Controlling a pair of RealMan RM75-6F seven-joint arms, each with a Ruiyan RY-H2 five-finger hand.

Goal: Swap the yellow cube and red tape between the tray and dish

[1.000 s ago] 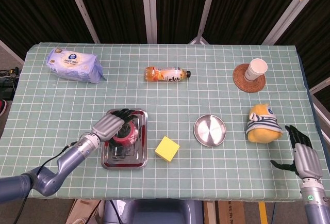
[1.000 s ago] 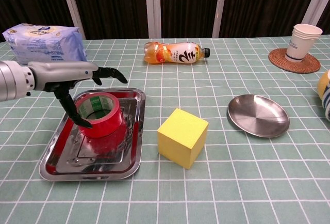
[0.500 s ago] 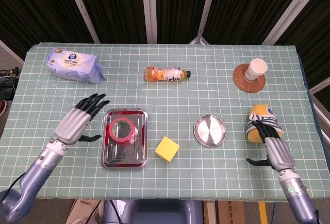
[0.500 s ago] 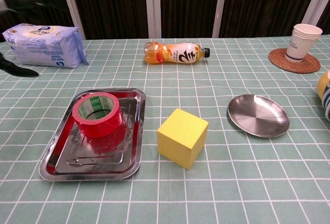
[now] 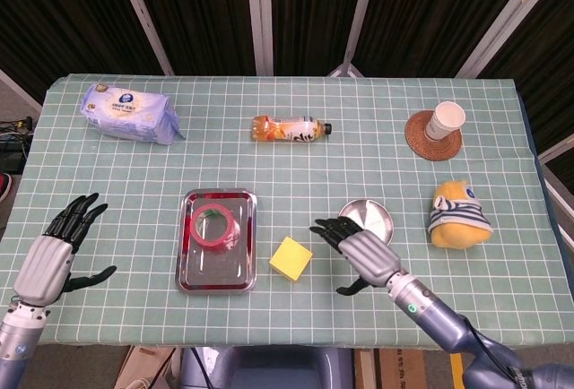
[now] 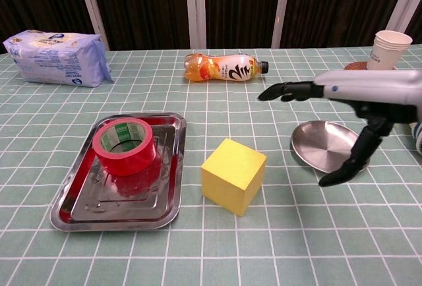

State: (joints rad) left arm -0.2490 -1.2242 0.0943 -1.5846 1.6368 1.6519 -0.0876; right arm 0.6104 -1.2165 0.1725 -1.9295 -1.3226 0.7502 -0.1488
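Note:
The red tape point(image 5: 213, 225) point(image 6: 126, 146) lies in the far part of the steel tray point(image 5: 202, 273) point(image 6: 86, 208). To the tray's right, the yellow cube point(image 5: 291, 257) point(image 6: 233, 175) rests on the tablecloth. The round steel dish point(image 5: 372, 214) point(image 6: 329, 146) sits right of the cube with nothing in it. My right hand point(image 5: 363, 255) point(image 6: 349, 98) hovers open over the dish's near-left side, fingers spread toward the cube. At the table's near left edge my left hand point(image 5: 52, 259) is open too, well clear of the tray; the chest view does not show it.
A blue wipes pack point(image 5: 126, 112) lies at the far left and an orange drink bottle point(image 5: 291, 128) at the far middle. A paper cup point(image 5: 445, 120) stands on a coaster at the far right. A yellow plush toy point(image 5: 458, 216) sits right of the dish.
My left hand has let go of the tape in the tray and drawn back to the near left edge. My right hand has swept left from beside the plush toy to over the dish.

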